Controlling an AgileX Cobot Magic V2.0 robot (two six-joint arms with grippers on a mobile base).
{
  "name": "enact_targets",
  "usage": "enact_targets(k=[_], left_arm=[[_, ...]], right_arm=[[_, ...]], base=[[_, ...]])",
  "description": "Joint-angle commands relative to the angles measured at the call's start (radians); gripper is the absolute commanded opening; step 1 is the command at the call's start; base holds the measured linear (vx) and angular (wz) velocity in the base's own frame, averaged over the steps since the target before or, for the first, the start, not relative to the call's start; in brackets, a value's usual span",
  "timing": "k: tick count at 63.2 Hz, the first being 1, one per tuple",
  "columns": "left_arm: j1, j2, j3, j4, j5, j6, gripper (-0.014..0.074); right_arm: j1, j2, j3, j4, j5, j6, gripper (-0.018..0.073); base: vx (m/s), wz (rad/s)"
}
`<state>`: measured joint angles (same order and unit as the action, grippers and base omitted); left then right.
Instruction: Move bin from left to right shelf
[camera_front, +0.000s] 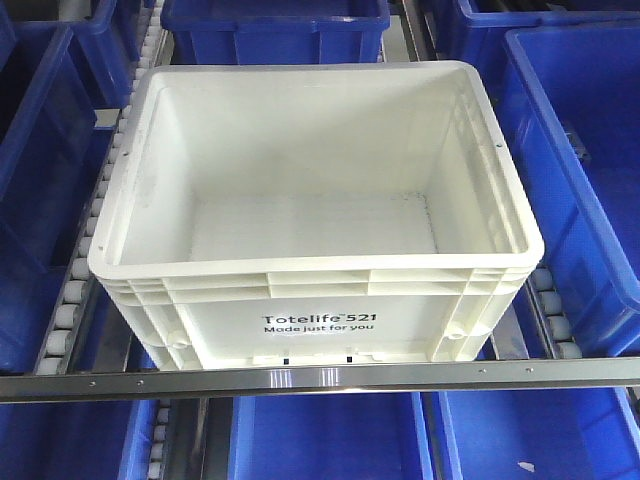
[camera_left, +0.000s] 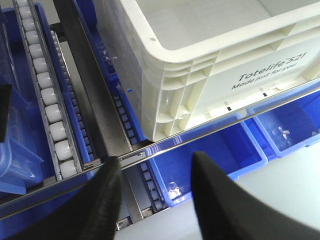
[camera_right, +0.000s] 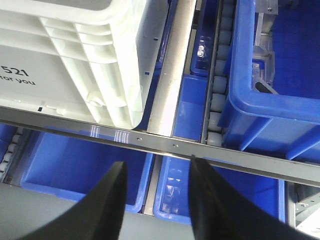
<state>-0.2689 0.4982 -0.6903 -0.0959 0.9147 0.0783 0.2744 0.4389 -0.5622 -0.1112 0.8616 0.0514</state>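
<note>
One white rectangular plastic bin (camera_front: 315, 215), open-topped and printed "Totelife 521 Made just for you" on its front wall, is seen resting on a roller shelf lane, its front wall pressed close to the silver metal front rail (camera_front: 320, 377). White roller tracks (camera_front: 75, 290) are seen just beside the bin on both sides. Blue plastic bins (camera_front: 585, 180) are placed around the white bin: to either side, behind it, and on the lower level beneath the rail.

The left hand (camera_left: 155, 200) is seen in the left wrist view with its two black fingers (camera_left: 102, 200) spread apart and nothing between them; it is held in front of the rail, below the white bin's front left corner, apart from the bin. The right hand (camera_right: 157, 200) is likewise shown with fingers (camera_right: 207, 200) parted and nothing held, positioned in front of the rail near the bin's front right corner, not touching the bin.
</note>
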Motion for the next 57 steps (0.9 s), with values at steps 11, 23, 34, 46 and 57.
enact_targets(k=[11,23,34,46,57], left_arm=[[-0.006,0.009,-0.02,-0.013,-0.058,0.0,0.0078],[-0.006,0.009,-0.02,-0.015,-0.057,0.0,0.0029],[-0.006,0.009,-0.02,-0.015,-0.057,0.0,0.0031],[-0.006,0.009,-0.02,-0.015,-0.057,0.0,0.0031],[0.016,-0.049,-0.016,-0.001,-0.063,0.008,0.0031]], right_arm=[[-0.008,0.006,-0.025,-0.011,-0.057,-0.003,-0.0014],[-0.008,0.006,-0.025,-0.011,-0.056,-0.003,-0.0008],[-0.008,0.006,-0.025,-0.011,-0.056,-0.003,-0.0008],[-0.008,0.006,-0.025,-0.011,-0.056,-0.003,-0.0008],[-0.008,0.006,-0.025,-0.011,-0.056,-0.003,-0.0008]], base=[[0.0,0.0],[0.0,0.0],[0.0,0.0],[0.0,0.0],[0.0,0.0]])
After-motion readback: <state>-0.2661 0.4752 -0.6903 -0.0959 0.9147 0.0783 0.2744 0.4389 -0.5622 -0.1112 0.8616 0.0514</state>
